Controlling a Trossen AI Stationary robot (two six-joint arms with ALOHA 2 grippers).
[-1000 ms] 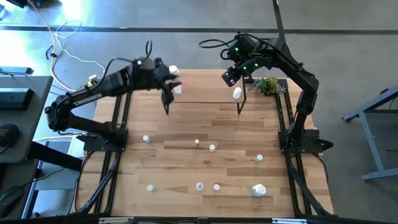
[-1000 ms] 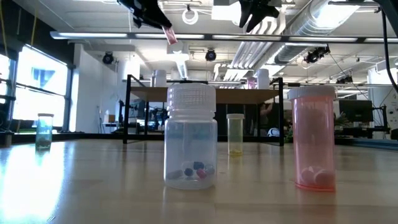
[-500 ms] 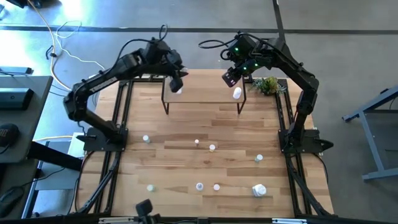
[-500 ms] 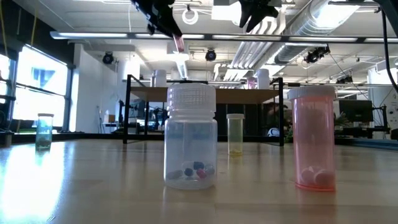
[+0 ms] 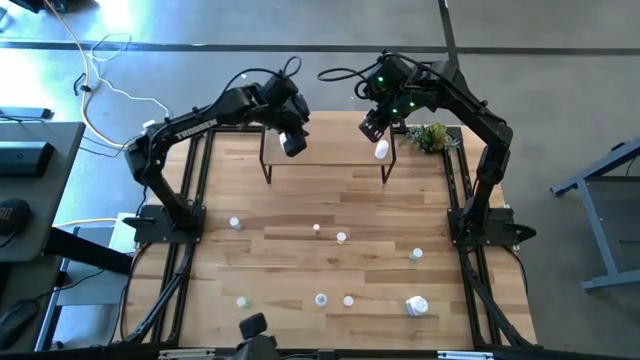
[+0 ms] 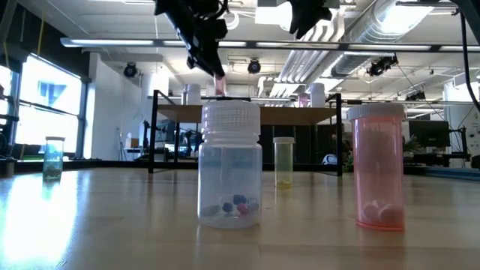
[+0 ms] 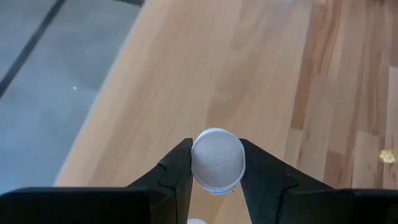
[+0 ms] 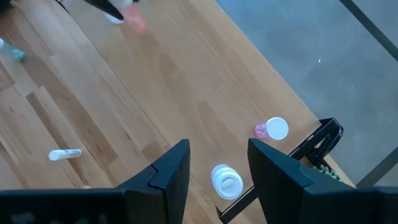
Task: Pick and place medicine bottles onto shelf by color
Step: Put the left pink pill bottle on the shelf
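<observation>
Left arm: reaching across, wrist turned down over the shelf (image 5: pixel 325 140). My left gripper (image 7: pixel 216 167): fingers clamped on a white-capped pink bottle (image 7: pixel 217 160), held above the shelf's left end. My right gripper (image 8: pixel 217 163): fingers parted, holding nothing, poised above the shelf's right end, over a white bottle (image 8: pixel 226 181) standing there.

High view looks down at a slant from above, far enough to take in the whole worktop (image 5: pixel 330 200) and both arms; low view sits at worktop height, facing level across into the room, very near a white-capped bottle (image 6: pixel 230 163) and a pink bottle (image 6: pixel 379 166). Each wrist view looks down past its own end effector at the shelf (image 7: pixel 205 81). High and low views also share the shelf.
</observation>
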